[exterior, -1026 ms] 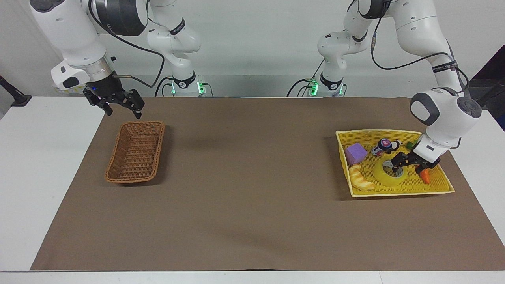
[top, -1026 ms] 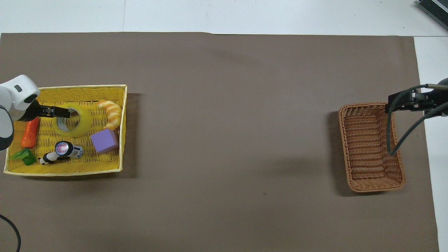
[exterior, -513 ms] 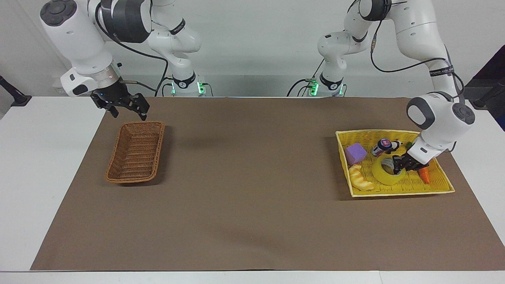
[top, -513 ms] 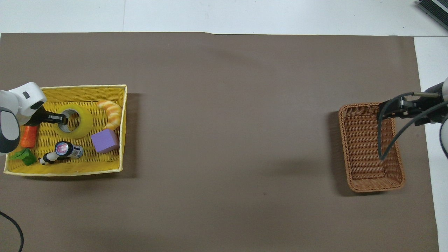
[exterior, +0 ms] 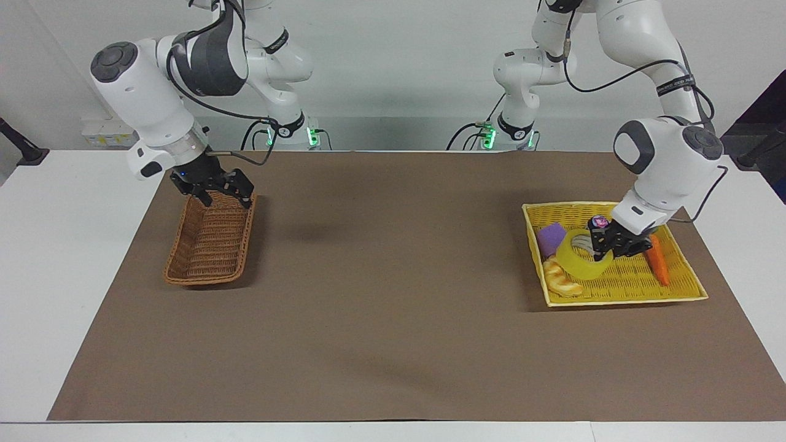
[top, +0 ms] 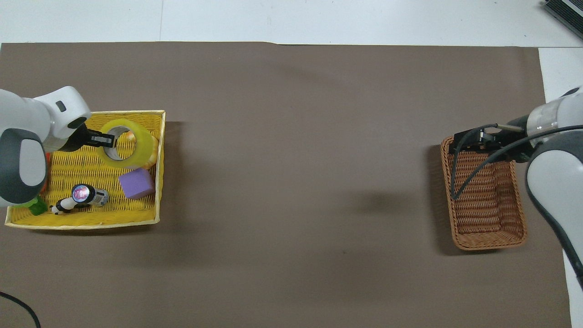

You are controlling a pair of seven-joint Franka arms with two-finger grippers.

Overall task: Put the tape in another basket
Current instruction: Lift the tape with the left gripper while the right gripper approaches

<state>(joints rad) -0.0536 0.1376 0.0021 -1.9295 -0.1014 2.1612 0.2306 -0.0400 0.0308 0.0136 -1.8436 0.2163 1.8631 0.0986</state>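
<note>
As seen facing, left pincer (exterior: 605, 244) pinches the tape (exterior: 582, 260) wall, raised over the yellow tray (exterior: 681, 288); right pincer (exterior: 222, 189) spread over the basket (exterior: 209, 245). Overhead: tape (top: 130, 146) tilted above the tray's edge farther from the robots, left forearm angled down.

Toys in a yellow tray

We see a yellow tray (exterior: 681, 296) on a brown mat (exterior: 393, 307). In the tray lie a purple block (top: 136, 183), a toy carrot (exterior: 657, 260), a croissant (exterior: 562, 279) and a small can (top: 84, 195).
</note>
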